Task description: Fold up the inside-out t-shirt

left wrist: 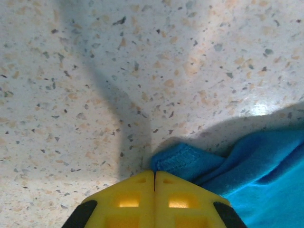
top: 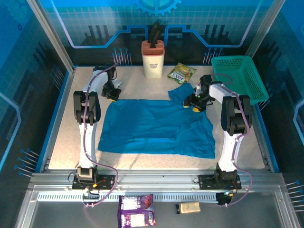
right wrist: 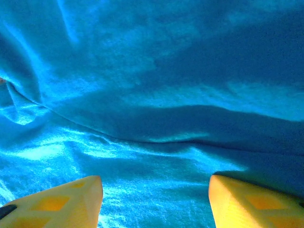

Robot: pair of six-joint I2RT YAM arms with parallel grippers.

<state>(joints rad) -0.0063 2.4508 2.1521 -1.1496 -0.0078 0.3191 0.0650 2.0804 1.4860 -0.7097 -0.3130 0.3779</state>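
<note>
The inside-out t-shirt [top: 154,126] lies flat on the speckled table [left wrist: 71,71], spread out between my two hands. My left gripper [left wrist: 154,176] is closed tight, its fingertips pressed flush together at the shirt's far corner on my side. A thick rolled hem bunches right at the tips and runs off to their right. I can't tell whether any cloth is caught between them or whether they met just short of the edge. My right gripper [right wrist: 154,190] stands partly open with nothing in it, fingers spread low over rumpled blue cloth beside the far sleeve.

The risk I see is in that left pinch. If it has only a sliver of hem, or none, a lift would leave the corner behind or drop it midway and skew the fold. If my right hand closes on a wrinkle, it could gather two layers and drag the sleeve under. Beyond my right hand sit a snack packet [top: 182,73] and a teal basket [top: 240,76], which a wide swing could clip.

The shirt's long axis runs side to side, from my left hand to my right. The straight edge by my left hand reads as the bottom hem, so I judge the neck points toward my right.
</note>
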